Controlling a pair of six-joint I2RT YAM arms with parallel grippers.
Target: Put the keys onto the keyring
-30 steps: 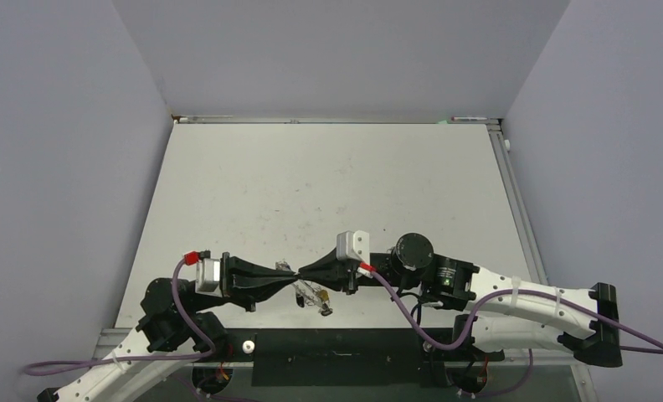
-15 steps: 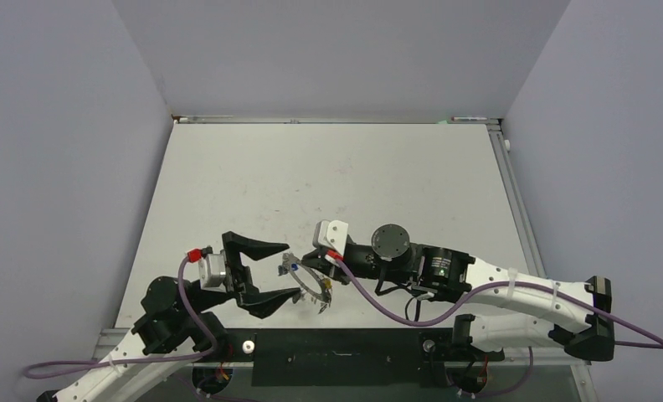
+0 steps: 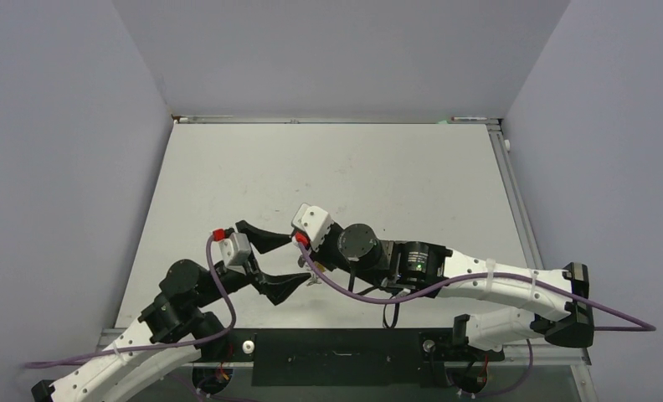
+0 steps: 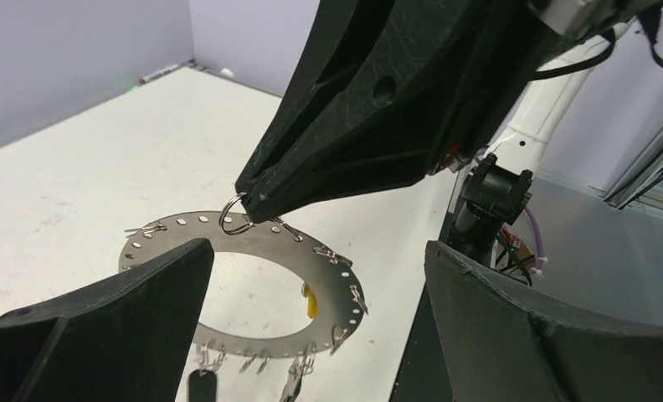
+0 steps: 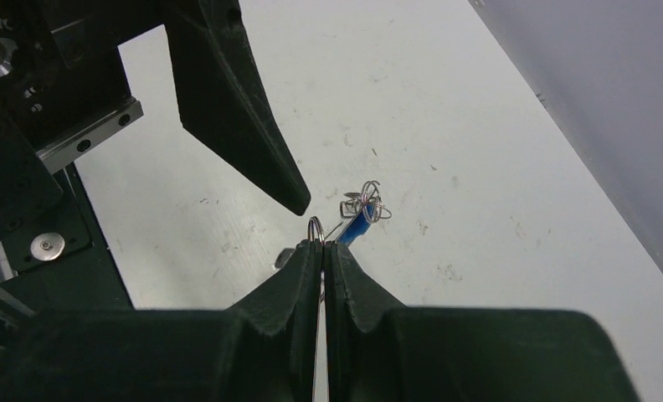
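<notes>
The right gripper [image 5: 321, 248] has its two fingers pressed together on a small wire loop [image 4: 234, 216] at the far rim of the keyring [image 4: 336, 270]. From the left wrist view, those black fingers come down onto the ring from above and to the right, and only their tips meet the loop. The keyring is a flat silvery band with holes all round. It hangs tilted from that pinch and appears to be off the table [image 4: 77, 167], its near rim lower. More small loops stand round its rim, and keys dangle from the near edge: a black head [image 4: 201, 387] under the ring's low side and a yellow piece [image 4: 311, 303] showing through its middle. A blue key [image 5: 357, 226], tangled with wire loops, lies just past the pinched loop in the right wrist view. The left gripper [image 4: 318, 249] is spread wide, one finger on each side of the keyring and neither touching it.
</notes>
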